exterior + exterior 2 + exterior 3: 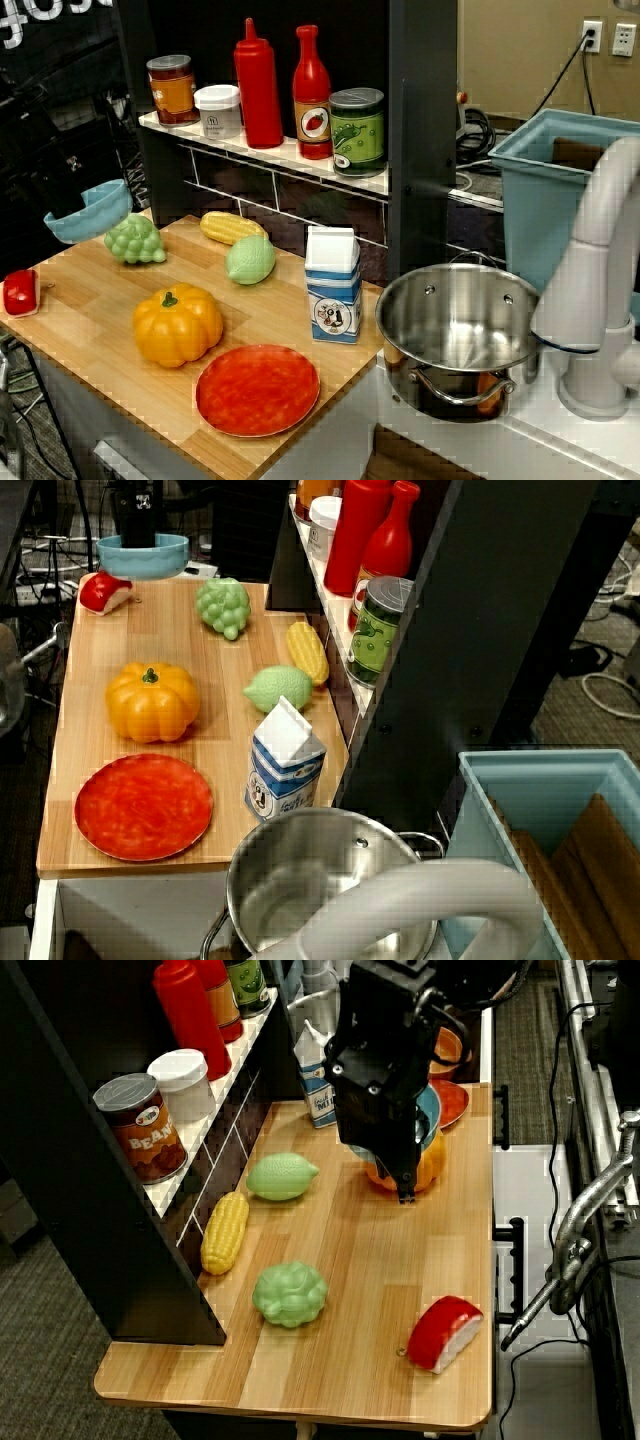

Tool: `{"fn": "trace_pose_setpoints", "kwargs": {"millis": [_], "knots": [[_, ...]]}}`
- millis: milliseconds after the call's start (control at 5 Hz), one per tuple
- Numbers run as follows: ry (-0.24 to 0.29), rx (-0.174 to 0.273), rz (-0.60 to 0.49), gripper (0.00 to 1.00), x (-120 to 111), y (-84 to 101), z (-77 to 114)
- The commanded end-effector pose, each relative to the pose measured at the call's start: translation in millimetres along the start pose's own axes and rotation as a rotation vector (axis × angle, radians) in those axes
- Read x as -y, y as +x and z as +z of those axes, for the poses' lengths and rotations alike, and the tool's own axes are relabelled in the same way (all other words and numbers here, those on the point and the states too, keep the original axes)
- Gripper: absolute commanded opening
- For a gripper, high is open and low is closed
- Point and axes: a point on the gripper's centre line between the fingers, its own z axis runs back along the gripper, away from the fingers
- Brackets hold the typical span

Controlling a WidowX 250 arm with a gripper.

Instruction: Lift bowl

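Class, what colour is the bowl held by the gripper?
Light blue bowl; clearest in the front view.

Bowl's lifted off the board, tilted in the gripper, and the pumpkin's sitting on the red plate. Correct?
Not quite. The pumpkin sits on the bare wooden board, beside the red plate, which has nothing on it; the front view shows a gap between them. The rest holds: the light-blue bowl hangs tilted above the board's far corner, gripped at its rim by the gripper.

light-blue bowl, orange pumpkin, red plate
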Motion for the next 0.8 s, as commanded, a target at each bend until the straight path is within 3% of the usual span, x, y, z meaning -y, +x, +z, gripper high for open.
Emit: {"fn": "trace_pose_setpoints", "kwargs": {"millis": [0, 600], "knots": [[0.037, 0.018, -0.023, 0.0, 16.2, 9.1, 29.2], [0.025, 0.012, -0.019, 0.0, 18.7, 12.0, 33.9]]}}
